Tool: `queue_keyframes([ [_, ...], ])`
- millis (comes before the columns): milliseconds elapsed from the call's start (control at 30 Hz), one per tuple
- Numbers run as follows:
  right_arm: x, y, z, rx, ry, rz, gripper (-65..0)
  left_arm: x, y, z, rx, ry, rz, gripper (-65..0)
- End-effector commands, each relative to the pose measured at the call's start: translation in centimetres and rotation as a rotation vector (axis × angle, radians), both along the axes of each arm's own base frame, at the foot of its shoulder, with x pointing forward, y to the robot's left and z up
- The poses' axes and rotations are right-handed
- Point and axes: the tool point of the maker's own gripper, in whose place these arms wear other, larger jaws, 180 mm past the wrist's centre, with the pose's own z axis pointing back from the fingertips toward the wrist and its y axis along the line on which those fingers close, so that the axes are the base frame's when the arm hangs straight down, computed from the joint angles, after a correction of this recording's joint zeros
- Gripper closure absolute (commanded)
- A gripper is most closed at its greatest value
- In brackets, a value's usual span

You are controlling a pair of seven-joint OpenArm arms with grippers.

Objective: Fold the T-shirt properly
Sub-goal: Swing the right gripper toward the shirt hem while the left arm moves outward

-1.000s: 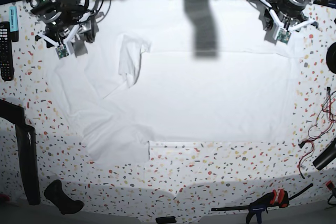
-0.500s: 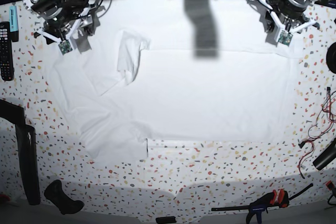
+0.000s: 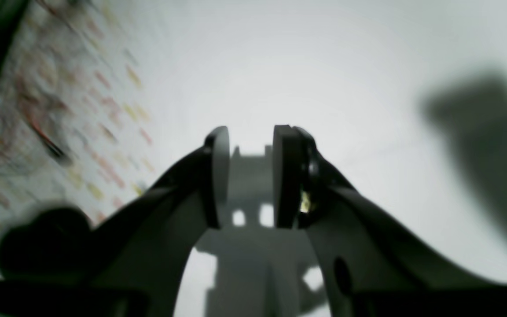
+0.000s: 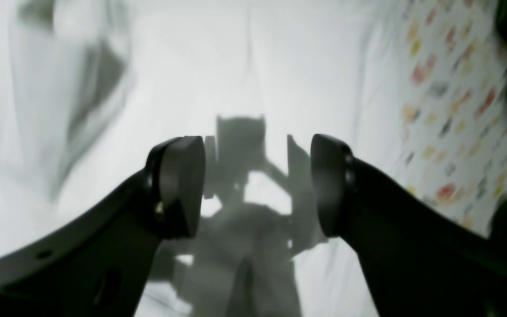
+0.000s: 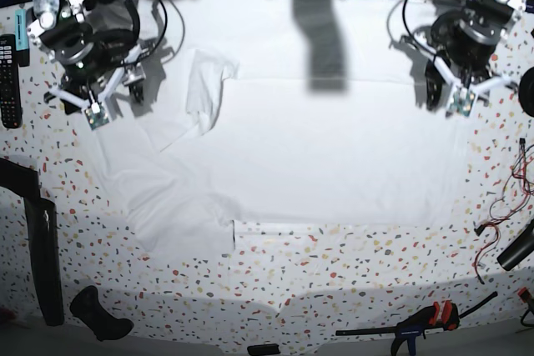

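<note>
Your T-shirt (image 5: 317, 147) lies spread across the middle of the desk (image 5: 334, 277), a white speckled top with coloured chips. The cloth runs from the far edge down to a straight hem near the front. One sleeve (image 5: 204, 89) is folded over on itself at the base view's left, and the lower left corner is rumpled. A dark rectangular shadow (image 5: 317, 39) falls across the upper middle of the shirt.

Your right gripper (image 5: 93, 106) hangs over the shirt's left edge in the base view, at the border between cloth and speckled desk. In the right wrist view its jaws stand wide apart with nothing between them (image 4: 255, 185); only its own shadow shows on the white cloth below.

Your left gripper (image 5: 457, 97) hangs over the shirt's right side in the base view. In the left wrist view its jaws stand partly apart with a narrow gap (image 3: 250, 176), and nothing is pinched there; white cloth and shadow lie beneath.

No readable writing on the shirt. The remote (image 5: 8, 81) on the desk at far left shows buttons, too small to read. A clamp with red and black handles (image 5: 425, 321) lies at the front right, and loose red wires (image 5: 505, 198) at the right edge. The wrist views are blurred.
</note>
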Motion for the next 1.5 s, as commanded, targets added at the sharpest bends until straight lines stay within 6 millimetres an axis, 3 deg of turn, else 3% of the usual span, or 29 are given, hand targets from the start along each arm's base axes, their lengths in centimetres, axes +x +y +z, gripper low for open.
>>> queue_keyframes([
  [0, 1.3, 0.1, 1.9, 0.001, -0.069, 0.011, -37.2, 1.1, 0.3, 1.7, 0.021, -0.063, -0.001, -16.3],
  [200, 5.0, 0.7, 5.7, 0.055, -0.194, 0.017, -37.2, 5.4, 0.7, 5.5, 0.039, -0.18, 0.018, -16.3],
  [400, 7.4, 1.2, 8.9, 0.104, -0.281, 0.026, -37.2, 8.7, 1.5, 9.8, 0.079, -0.301, 0.018, -16.3],
  [667, 9.2, 1.6, 11.5, 0.134, -0.346, 0.034, -37.2, 10.2, 3.3, 12.9, 0.185, -0.366, -0.005, -16.3],
  [1000, 11.1, 2.5, 15.0, 0.202, -0.425, 0.048, -37.2, 12.2, 4.6, 18.3, 0.275, -0.498, -0.02, -16.3],
  [1200, 12.3, 4.9, 17.2, 0.336, -0.477, 0.062, -37.2, 13.8, 4.2, 21.5, 0.205, -0.574, -0.024, -16.3],
  [1467, 12.6, 6.9, 17.6, 0.413, -0.483, 0.08, -37.2, 19.2, 9.5, 22.8, 0.169, -0.553, 0.11, -16.3],
])
